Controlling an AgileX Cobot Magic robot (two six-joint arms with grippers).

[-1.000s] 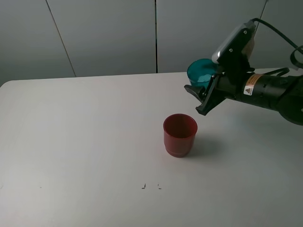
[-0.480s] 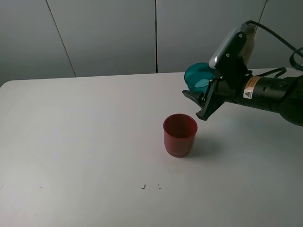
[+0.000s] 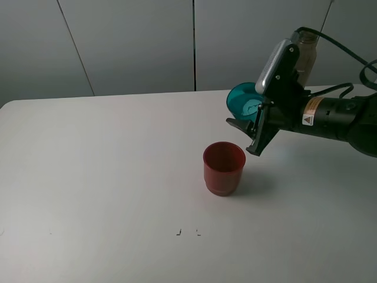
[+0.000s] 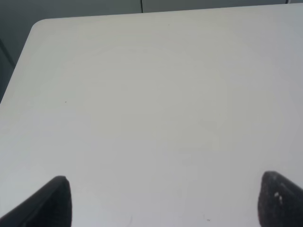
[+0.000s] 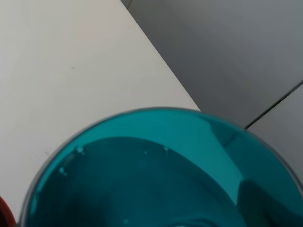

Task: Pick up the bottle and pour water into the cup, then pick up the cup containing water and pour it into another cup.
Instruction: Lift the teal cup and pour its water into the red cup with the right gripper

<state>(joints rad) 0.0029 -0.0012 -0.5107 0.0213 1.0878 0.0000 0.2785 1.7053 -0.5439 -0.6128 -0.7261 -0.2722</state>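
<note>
My right gripper (image 3: 247, 135) is shut on the cup (image 3: 242, 101), a teal translucent tumbler held in the air and tipped, its mouth turned left. Its rim hangs above and just right of another cup (image 3: 224, 168), the wide dark red one standing upright on the white table (image 3: 106, 165). In the right wrist view the teal cup (image 5: 156, 175) fills the lower half of the frame, with water and small bubbles inside; a sliver of the red cup (image 5: 3, 213) shows at the edge. The bottle's greyish neck (image 3: 306, 47) peeks out behind the right arm. My left gripper (image 4: 163, 201) stands open over bare table.
Grey wall panels stand behind the table's far edge. A black cable (image 3: 347, 44) loops over the right arm. Two small dark marks (image 3: 187, 232) lie on the tabletop near the front. The left wrist view shows only the white table (image 4: 151, 94) and its rounded far corner.
The right gripper has rolled, tipping the teal cup further toward the red cup and shifting it slightly left and down. The red cup has not moved.
</note>
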